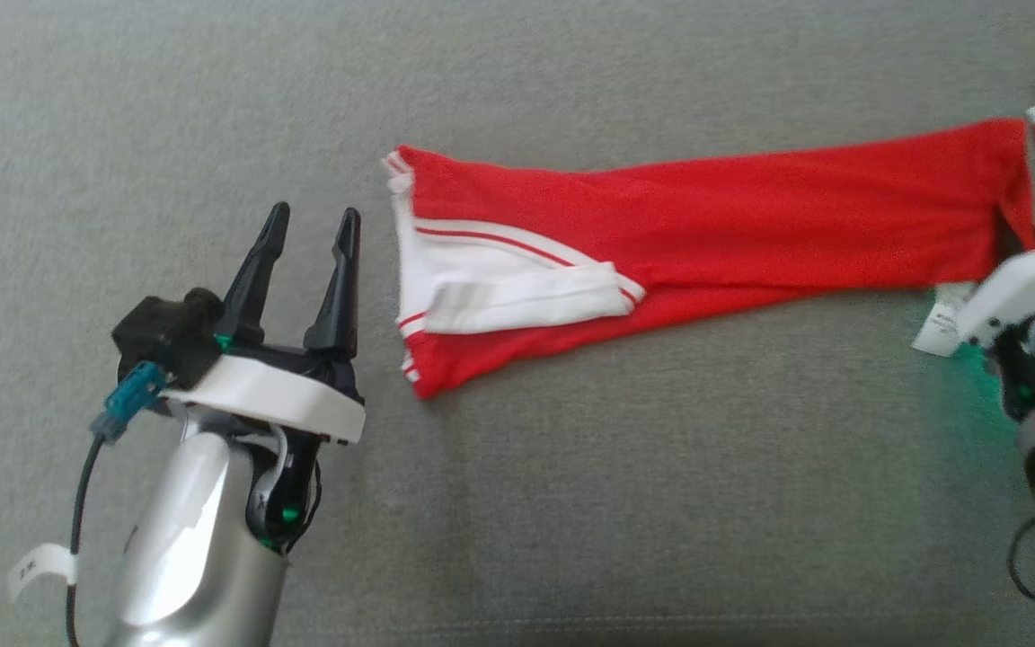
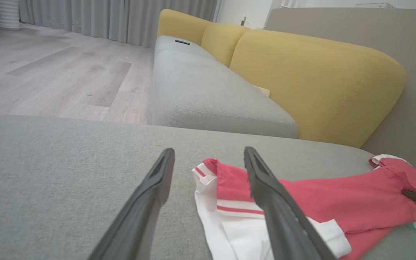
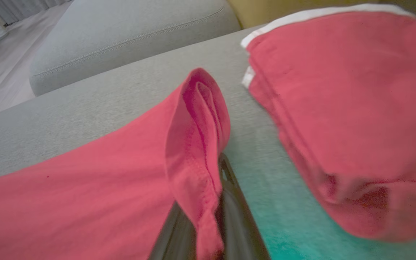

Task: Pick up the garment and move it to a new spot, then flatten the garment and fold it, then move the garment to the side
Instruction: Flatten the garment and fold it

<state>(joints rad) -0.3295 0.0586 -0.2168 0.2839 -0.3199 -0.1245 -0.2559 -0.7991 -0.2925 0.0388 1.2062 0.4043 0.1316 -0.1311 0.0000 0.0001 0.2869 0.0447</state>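
Note:
A red garment [image 1: 706,216] with white trim lies stretched in a long band across the grey seat cushion [image 1: 571,503]. Its white-striped end points at my left gripper [image 1: 314,216], which stands open and holds nothing, just left of that end. In the left wrist view the same gripper [image 2: 208,151] is beside the cloth's [image 2: 320,202] white edge. At the right edge only the wrist [image 1: 1034,288] of my right arm shows, by the band's far end. In the right wrist view the right gripper [image 3: 208,180] is shut on a raised fold of the garment [image 3: 197,119].
More red cloth with a white hem [image 3: 338,108] is heaped just right of the pinched fold. A white label [image 1: 940,323] lies by the right wrist. Yellow back cushions [image 2: 302,79] line the sofa's rear, with wooden floor [image 2: 49,72] beyond the seat's edge.

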